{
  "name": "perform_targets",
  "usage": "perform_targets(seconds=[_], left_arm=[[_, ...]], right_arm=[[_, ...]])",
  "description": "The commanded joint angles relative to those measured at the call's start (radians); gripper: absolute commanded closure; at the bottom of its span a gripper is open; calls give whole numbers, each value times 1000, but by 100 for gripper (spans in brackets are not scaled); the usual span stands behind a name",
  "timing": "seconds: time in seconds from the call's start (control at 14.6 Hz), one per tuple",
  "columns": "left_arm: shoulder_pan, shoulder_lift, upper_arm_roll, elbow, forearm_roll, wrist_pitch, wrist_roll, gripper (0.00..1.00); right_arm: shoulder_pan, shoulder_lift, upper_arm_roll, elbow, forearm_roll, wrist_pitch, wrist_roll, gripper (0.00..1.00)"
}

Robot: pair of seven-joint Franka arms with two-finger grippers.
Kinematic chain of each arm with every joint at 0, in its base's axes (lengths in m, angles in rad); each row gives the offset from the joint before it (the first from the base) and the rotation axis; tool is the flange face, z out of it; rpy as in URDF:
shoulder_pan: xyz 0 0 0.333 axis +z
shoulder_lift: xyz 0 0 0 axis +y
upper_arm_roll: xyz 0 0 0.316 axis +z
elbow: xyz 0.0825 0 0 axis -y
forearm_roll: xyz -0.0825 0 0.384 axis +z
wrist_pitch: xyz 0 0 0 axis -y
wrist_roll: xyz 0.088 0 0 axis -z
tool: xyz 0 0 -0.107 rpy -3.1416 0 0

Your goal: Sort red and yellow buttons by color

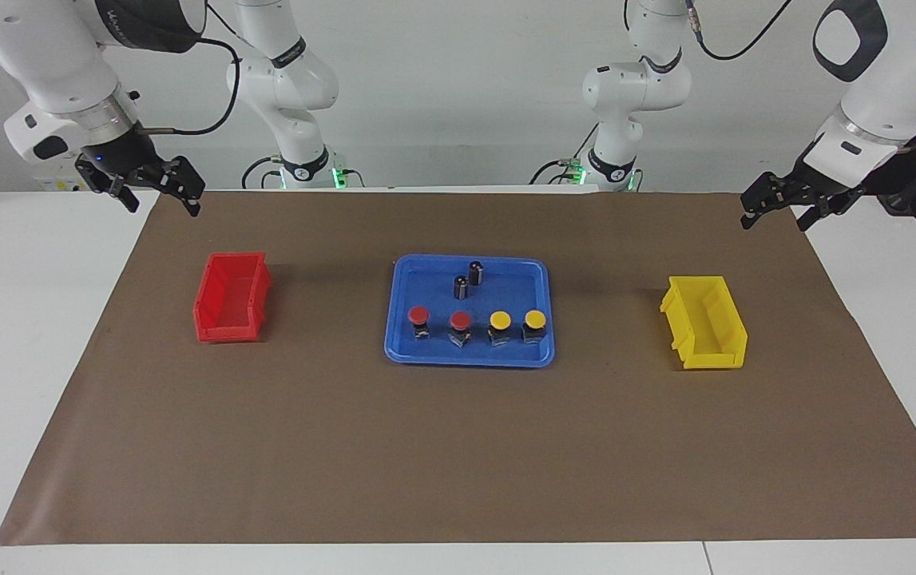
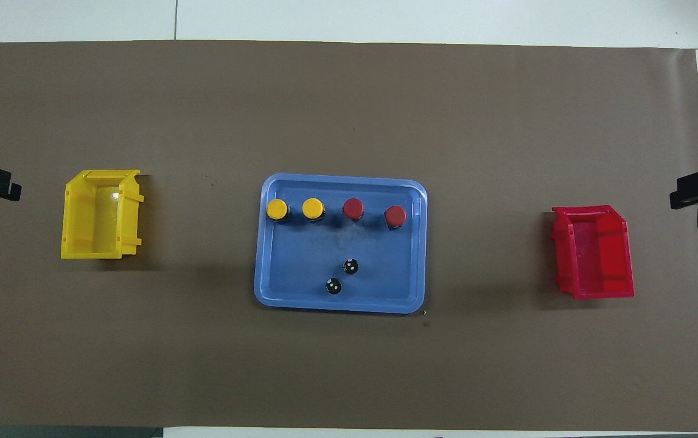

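Note:
Two red buttons (image 1: 419, 316) (image 1: 460, 321) and two yellow buttons (image 1: 500, 320) (image 1: 535, 319) stand in a row in the blue tray (image 1: 469, 359), along its side farther from the robots. In the overhead view the row reads yellow (image 2: 278, 210), yellow (image 2: 313, 208), red (image 2: 353, 208), red (image 2: 395, 215). My right gripper (image 1: 164, 206) hangs open and empty above the mat's side edge by the red bin (image 1: 230, 299). My left gripper (image 1: 774, 224) hangs open and empty above the mat's side edge by the yellow bin (image 1: 705, 323). Both arms wait.
Two dark capless cylinders (image 1: 477, 272) (image 1: 461, 287) stand in the tray nearer the robots than the buttons. The red bin (image 2: 595, 252) sits toward the right arm's end and the yellow bin (image 2: 102, 213) toward the left arm's end. A brown mat (image 1: 458, 463) covers the table.

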Motion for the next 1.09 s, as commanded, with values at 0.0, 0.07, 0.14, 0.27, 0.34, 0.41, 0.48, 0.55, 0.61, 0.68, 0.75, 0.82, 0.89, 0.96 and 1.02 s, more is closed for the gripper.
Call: perform_targets(seconds=[0.0, 0.07, 0.14, 0.27, 0.34, 0.41, 0.48, 0.55, 0.61, 0.68, 0.75, 0.82, 0.89, 0.96, 1.02], left_arm=[[7, -3, -5, -8, 13, 8, 7, 0], [7, -3, -5, -8, 13, 5, 7, 0], [7, -3, -5, -8, 13, 4, 6, 0], [7, -3, -5, -8, 13, 7, 7, 0], [7, -3, -5, -8, 13, 5, 7, 0], [7, -3, -5, -8, 13, 5, 7, 0], [7, -3, -5, -8, 13, 5, 6, 0], [7, -3, -5, -8, 13, 5, 7, 0], [7, -3, -5, -8, 13, 4, 6, 0], [7, -3, -5, -8, 13, 7, 7, 0], [7, -3, -5, -8, 13, 5, 7, 0], [7, -3, -5, -8, 13, 4, 7, 0], [7, -3, -5, -8, 13, 7, 7, 0], [7, -3, -5, -8, 13, 5, 7, 0], [7, -3, -5, -8, 13, 7, 7, 0]], right_arm=[[-10, -21, 8, -22, 7, 3, -11, 0], [-10, -21, 8, -22, 7, 2, -11, 0], [-10, -21, 8, -22, 7, 2, -10, 0], [-10, -22, 8, -20, 8, -1, -10, 0], [-10, -22, 8, -20, 8, -7, -11, 0], [-10, -24, 8, -20, 8, -6, -10, 0], [-9, -25, 8, -22, 8, -9, -10, 0], [-10, -25, 8, -22, 8, -14, -11, 0], [-10, -27, 8, -25, 8, -26, -11, 0], [-9, -28, 8, -23, 4, -34, -7, 0], [-6, -27, 9, -22, 0, -26, -11, 0], [2, -24, 11, -19, 2, -21, -10, 0], [8, -24, 12, -19, 8, -14, -7, 0], [16, -19, 12, -16, 8, -14, -7, 0], [28, -13, 12, -3, 11, -12, -2, 0]])
